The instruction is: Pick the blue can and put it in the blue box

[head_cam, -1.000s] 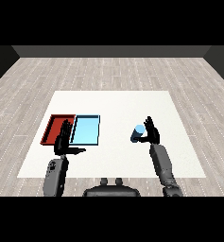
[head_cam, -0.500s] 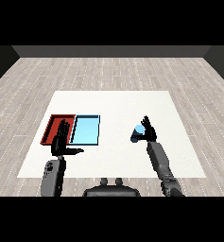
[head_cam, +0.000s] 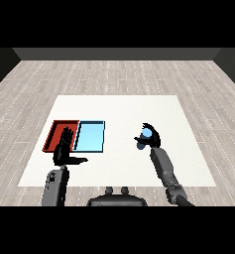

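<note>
The blue can (head_cam: 145, 135) is in my right hand (head_cam: 152, 138), whose fingers curl round it right of the table's middle. The light blue tray (head_cam: 90, 136) lies to the left of it with a stretch of white table between them, and nothing is inside it. My left hand (head_cam: 64, 150) stands open with straight fingers at the near edges of the two trays, holding nothing.
A red tray (head_cam: 57, 134) lies against the left side of the light blue tray, partly covered by my left hand. The white table (head_cam: 119, 111) stretches out behind and to the right, with grey plank floor around it.
My right hand with the blue can has shifted a little to the left, toward the trays. The left hand has shifted slightly to the left.
</note>
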Controlling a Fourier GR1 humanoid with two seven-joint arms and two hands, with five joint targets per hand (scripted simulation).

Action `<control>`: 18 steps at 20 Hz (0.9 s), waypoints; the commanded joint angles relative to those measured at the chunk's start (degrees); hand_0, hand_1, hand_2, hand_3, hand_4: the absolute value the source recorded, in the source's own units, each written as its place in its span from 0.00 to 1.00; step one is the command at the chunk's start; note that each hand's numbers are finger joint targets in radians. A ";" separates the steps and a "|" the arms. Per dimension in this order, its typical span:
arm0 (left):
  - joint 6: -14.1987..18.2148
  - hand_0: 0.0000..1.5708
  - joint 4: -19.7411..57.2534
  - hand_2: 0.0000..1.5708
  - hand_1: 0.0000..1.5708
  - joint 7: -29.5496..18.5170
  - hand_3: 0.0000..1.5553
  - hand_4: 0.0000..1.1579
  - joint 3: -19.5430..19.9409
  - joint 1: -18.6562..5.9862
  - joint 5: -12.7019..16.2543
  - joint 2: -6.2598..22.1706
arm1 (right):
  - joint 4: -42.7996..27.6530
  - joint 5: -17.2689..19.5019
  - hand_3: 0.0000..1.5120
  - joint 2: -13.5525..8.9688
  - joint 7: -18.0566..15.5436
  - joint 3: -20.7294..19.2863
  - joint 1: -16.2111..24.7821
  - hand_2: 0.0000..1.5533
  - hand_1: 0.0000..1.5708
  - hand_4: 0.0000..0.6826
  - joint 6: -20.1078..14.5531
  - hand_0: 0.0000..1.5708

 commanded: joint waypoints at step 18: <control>2.28 0.00 1.82 0.00 0.00 -0.28 0.00 0.00 -3.34 -1.75 -4.37 -1.79 | -23.33 5.71 0.95 2.60 11.91 10.99 0.12 0.95 0.92 0.92 -7.67 0.92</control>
